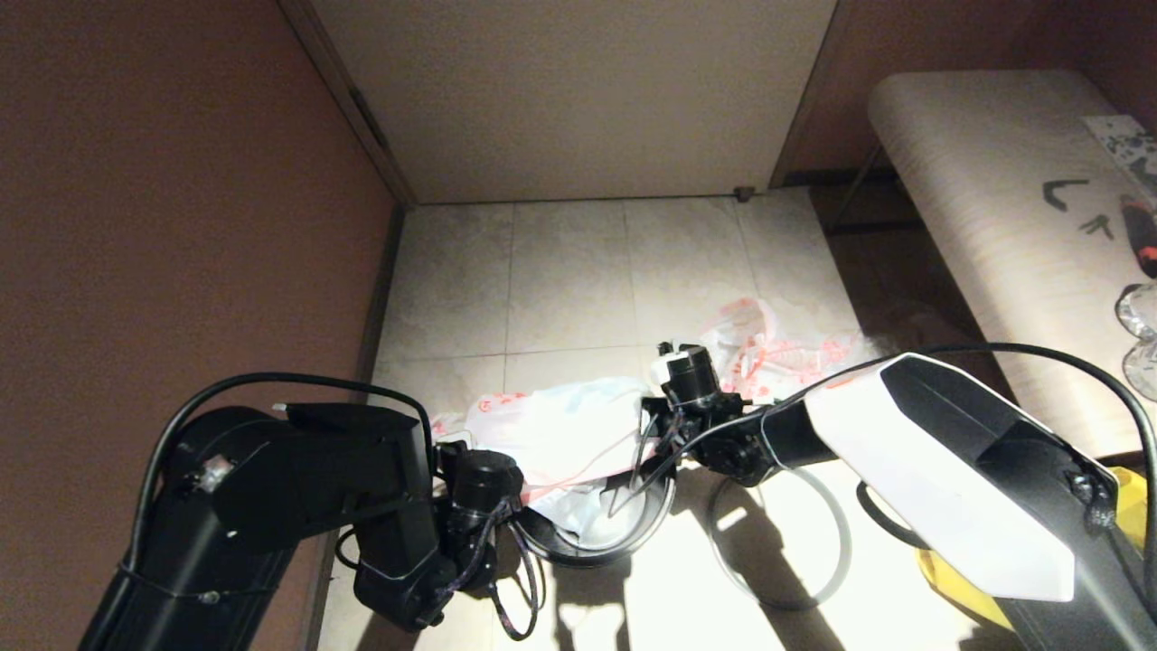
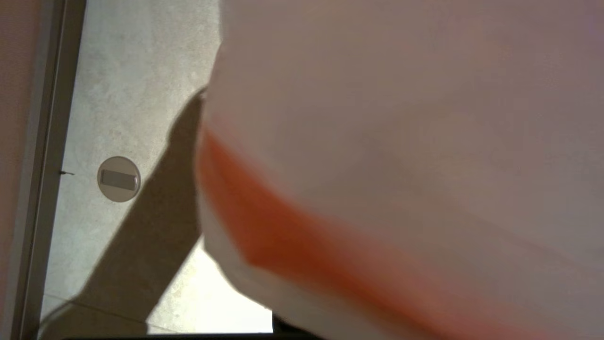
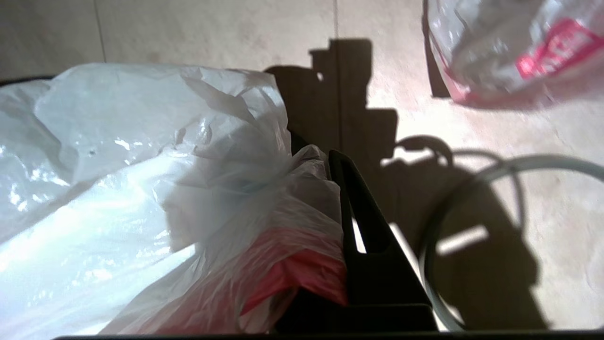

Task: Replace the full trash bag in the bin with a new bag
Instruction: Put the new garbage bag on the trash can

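The bin (image 1: pixel 550 548) stands on the tiled floor in front of me. The new bag (image 1: pixel 551 429), smooth and white with a pinkish-red edge, is stretched above its mouth and sags inside. My left gripper (image 1: pixel 456 448) holds the bag's left edge; the bag (image 2: pixel 401 141) fills the left wrist view and hides the fingers. My right gripper (image 1: pixel 646 452) is shut on the bunched right edge (image 3: pixel 264 245); one black finger (image 3: pixel 363 222) shows beside it. The full trash bag (image 1: pixel 777 353) (image 3: pixel 509 47) lies on the floor behind the bin.
A thin grey hoop (image 1: pixel 848 542) (image 3: pixel 542 163) lies flat on the floor right of the bin. A yellow bag (image 1: pixel 958 588) sits under my right arm. A pale bench (image 1: pixel 994 226) stands at right, a brown wall at left. A round floor disc (image 2: pixel 118 179) lies near the wall.
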Robot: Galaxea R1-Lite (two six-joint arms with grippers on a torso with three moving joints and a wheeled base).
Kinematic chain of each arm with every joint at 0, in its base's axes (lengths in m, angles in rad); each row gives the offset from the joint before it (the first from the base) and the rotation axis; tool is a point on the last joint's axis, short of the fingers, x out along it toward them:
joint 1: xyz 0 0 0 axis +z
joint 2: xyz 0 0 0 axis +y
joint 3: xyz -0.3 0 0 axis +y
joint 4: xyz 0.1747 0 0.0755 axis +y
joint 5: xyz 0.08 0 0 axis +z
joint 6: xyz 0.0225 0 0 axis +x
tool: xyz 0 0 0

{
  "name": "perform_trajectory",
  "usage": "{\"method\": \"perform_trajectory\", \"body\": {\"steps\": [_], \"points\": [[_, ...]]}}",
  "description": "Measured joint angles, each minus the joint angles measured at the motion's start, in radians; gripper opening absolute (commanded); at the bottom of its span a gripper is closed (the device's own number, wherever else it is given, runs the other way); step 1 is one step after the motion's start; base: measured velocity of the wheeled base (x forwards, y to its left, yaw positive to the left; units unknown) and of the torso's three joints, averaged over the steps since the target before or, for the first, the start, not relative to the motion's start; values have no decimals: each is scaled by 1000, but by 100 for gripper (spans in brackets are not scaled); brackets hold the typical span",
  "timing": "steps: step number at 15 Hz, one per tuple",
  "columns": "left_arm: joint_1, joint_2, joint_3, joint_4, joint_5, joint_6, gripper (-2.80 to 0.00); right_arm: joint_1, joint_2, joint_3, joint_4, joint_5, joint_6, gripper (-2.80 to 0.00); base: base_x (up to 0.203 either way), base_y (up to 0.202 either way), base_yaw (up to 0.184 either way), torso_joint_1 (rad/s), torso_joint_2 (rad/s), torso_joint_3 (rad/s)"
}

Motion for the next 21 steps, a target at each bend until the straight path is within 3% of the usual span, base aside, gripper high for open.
{"method": "perform_trajectory", "body": {"steps": [5, 8, 13, 17, 21], "points": [[-60, -24, 166, -130, -44, 12, -280, 38, -153, 299, -8, -10, 31, -280, 0, 0, 0, 0, 0, 0], [-80, 8, 188, -138, -66, 73, -280, 49, -143, 384, -11, -11, 33, -280, 0, 0, 0, 0, 0, 0], [-62, 79, 161, -134, -79, 159, -280, 34, -1, 193, 5, -2, -4, -280, 0, 0, 0, 0, 0, 0], [-18, 54, 147, -136, -84, 150, -280, 38, 55, 6, 48, 16, -8, -280, 0, 0, 0, 0, 0, 0], [26, 0, 117, -141, -74, 115, -280, 56, 48, -79, 86, 24, -20, -280, 0, 0, 0, 0, 0, 0]]}}
